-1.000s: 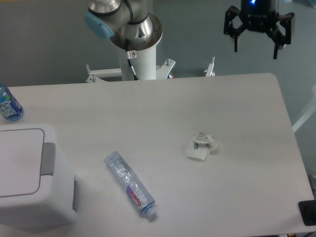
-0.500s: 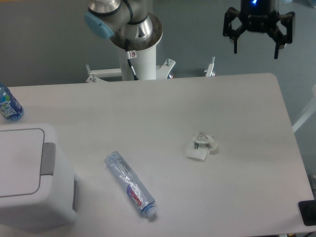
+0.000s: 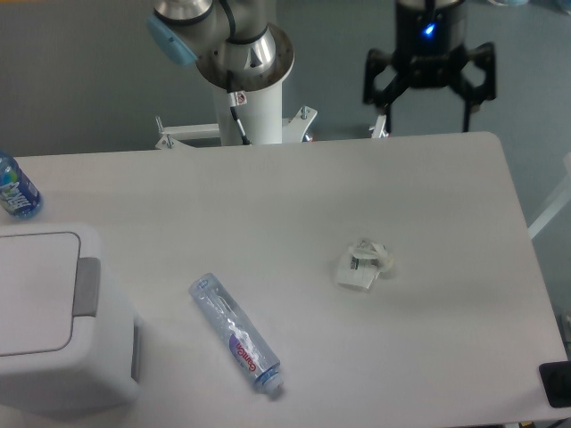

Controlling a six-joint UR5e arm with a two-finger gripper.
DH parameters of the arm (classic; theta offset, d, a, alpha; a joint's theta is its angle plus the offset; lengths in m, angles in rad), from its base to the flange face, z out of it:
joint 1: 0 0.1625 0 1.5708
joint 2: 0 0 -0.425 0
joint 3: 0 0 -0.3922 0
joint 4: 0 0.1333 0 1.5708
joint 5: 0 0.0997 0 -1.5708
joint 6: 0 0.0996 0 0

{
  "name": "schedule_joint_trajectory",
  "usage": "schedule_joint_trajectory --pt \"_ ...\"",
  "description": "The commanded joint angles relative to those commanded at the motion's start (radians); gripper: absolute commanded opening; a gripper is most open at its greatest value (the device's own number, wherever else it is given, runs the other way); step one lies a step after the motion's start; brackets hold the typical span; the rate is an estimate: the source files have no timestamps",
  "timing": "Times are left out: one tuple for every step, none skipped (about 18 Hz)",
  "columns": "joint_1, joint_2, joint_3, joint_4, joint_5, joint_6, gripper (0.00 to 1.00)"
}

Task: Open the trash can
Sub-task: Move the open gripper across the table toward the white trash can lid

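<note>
Nearest the camera, the trash can [image 3: 53, 321] sits at the front-left corner of the table [image 3: 294, 196], lid down, its grey push-button tab [image 3: 86, 287] on the lid's right edge, facing the table's middle. Just right of it a clear bottle [image 3: 235, 334] lies diagonally; further right sits a small crumpled scrap [image 3: 364, 264]. At the far-right edge hangs the end effector [image 3: 428, 94], fingers spread and empty, so the tab lies diagonally across the table, towards the near left.

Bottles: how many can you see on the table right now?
2. A clear bottle lies on its side near the table's front, right of the trash can. A blue bottle sits at the left edge, cut off by the frame; others could be out of view.
</note>
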Motion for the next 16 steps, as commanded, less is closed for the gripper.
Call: schedule_joint_trajectory --pt "-0.029 -0.009 0.0 0.012 0.0 -0.051 1.0" --pt "-0.06 -0.018 0.003 0.028 -0.002 -0.097 1.0" --pt "-0.094 -0.032 0.008 0.044 -0.002 -0.146 1.0" --pt "-0.129 -0.044 0.011 0.058 -0.003 -0.195 1.0" --pt "-0.163 -0.058 0.015 0.077 -0.003 -0.238 1.0" --pt "-0.189 -0.071 0.02 0.1 -0.005 -0.281 1.0" --pt "-0.213 -0.078 0.02 0.12 -0.009 -0.325 1.0" --pt "-0.233 -0.087 0.02 0.138 -0.026 -0.374 1.0" --pt "-0.25 -0.098 0.018 0.163 -0.053 -0.437 1.0" --pt "-0.263 -0.107 0.02 0.183 -0.073 -0.486 1.0" --pt "-0.273 -0.118 0.02 0.202 -0.083 -0.522 1.0" --pt "-0.29 -0.124 0.02 0.213 -0.093 -0.54 1.0" --pt "-0.307 -0.132 0.02 0.218 -0.103 -0.545 1.0" --pt "-0.313 -0.138 0.021 0.218 -0.109 -0.547 1.0" --pt "-0.315 -0.14 0.02 0.22 -0.123 -0.55 1.0" --pt "-0.321 -0.143 0.02 0.22 -0.144 -0.563 1.0"
